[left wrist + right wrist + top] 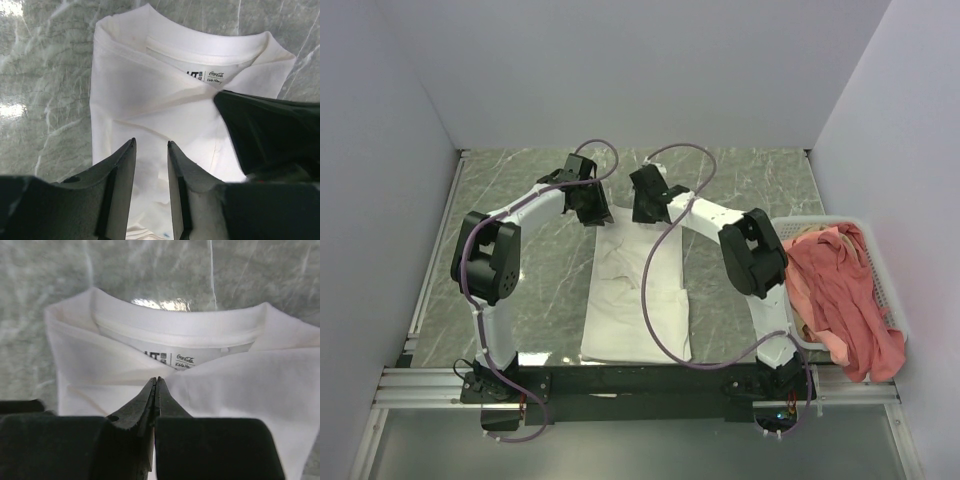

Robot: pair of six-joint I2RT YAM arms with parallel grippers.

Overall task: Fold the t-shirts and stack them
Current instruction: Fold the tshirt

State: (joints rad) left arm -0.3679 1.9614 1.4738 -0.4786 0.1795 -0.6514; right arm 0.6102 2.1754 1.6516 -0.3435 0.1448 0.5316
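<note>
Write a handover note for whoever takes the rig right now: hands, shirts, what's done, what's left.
Left hand: open, holding nothing, over the white t-shirt below its collar.
Right hand: shut, tips at the collar label; can't tell whether it pinches cloth.
White t-shirt: flat in the middle of the table, sides folded in to a long strip, collar at the far end.
Salmon-pink t-shirt: heaped unfolded in the basket on the right, spilling over its near rim.
Done: lengthwise folds on the white one.
Left: fold it crosswise, then fold what's in the basket and stack.
</note>
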